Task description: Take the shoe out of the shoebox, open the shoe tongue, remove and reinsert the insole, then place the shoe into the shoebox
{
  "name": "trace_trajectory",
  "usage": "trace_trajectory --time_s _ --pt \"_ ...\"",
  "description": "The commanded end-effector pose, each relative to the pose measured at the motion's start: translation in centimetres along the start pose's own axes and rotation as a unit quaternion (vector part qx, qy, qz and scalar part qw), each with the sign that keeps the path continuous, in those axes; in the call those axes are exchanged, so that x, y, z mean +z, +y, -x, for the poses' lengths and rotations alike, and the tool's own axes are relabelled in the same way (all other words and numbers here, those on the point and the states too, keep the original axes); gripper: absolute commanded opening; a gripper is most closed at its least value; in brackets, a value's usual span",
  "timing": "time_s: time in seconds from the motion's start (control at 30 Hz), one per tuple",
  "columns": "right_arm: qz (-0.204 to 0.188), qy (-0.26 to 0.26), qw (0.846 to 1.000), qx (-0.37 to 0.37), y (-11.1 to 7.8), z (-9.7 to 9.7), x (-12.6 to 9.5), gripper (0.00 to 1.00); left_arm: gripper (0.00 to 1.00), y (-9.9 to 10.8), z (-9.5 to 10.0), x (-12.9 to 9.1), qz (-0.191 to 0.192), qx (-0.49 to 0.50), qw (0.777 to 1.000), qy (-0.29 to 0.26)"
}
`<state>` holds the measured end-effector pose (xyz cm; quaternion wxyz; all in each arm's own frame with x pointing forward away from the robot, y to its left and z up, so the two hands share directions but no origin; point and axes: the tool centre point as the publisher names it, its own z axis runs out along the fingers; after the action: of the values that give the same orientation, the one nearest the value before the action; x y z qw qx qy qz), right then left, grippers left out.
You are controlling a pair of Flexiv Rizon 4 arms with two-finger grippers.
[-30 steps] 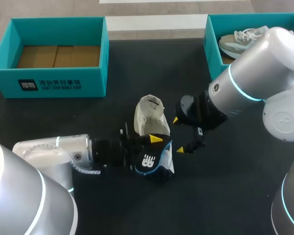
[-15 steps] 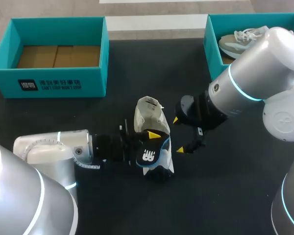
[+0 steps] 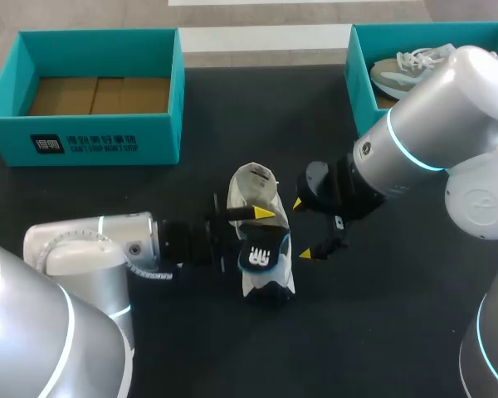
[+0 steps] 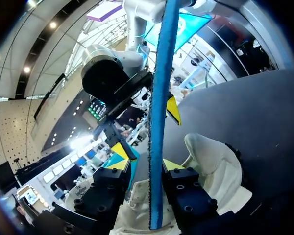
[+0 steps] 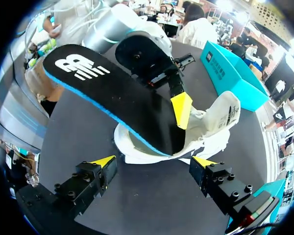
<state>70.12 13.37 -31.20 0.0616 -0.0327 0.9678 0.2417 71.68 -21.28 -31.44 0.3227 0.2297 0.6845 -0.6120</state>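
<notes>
My left hand (image 4: 147, 159) gripped the insole (image 5: 112, 93) by its edge; seemingly thinly pinched, it could slip short of the sneaker (image 3: 251, 189)

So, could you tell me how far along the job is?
Done: the shoe is out on the table. In hand: the left tool is shut on the insole, one end in the shoe; going out or in, unclear. Left: seat the insole, box the shoe.
</notes>
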Motion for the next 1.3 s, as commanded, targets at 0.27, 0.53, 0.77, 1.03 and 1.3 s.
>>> trace_trajectory --time_s 0.27,0.53,0.77,1.03,1.3 --pt "0.000 -0.002 1.000 0.000 0.0 -0.1 0.1 1.00 0.36 -2.3 -0.6 -0.9 0.000 -0.014 1.000 0.007" --pt "0.000 -0.002 1.000 0.000 0.0 -0.1 0.1 1.00 0.31 -3.6 -1.3 -2.0 0.011 -0.003 1.000 0.002" --pt "0.000 -0.002 1.000 0.000 0.0 -0.1 0.1 1.00 0.17 -3.6 -1.4 -2.6 0.030 0.000 1.000 0.001" --pt "0.000 -0.002 1.000 0.000 0.0 -0.1 0.1 1.00 0.00 -3.1 -1.9 -2.0 0.042 0.004 0.999 0.008" --pt "0.000 -0.002 1.000 0.000 0.0 -0.1 0.1 1.00 0.00 -1.2 -1.7 -1.3 0.061 0.035 0.997 0.019"
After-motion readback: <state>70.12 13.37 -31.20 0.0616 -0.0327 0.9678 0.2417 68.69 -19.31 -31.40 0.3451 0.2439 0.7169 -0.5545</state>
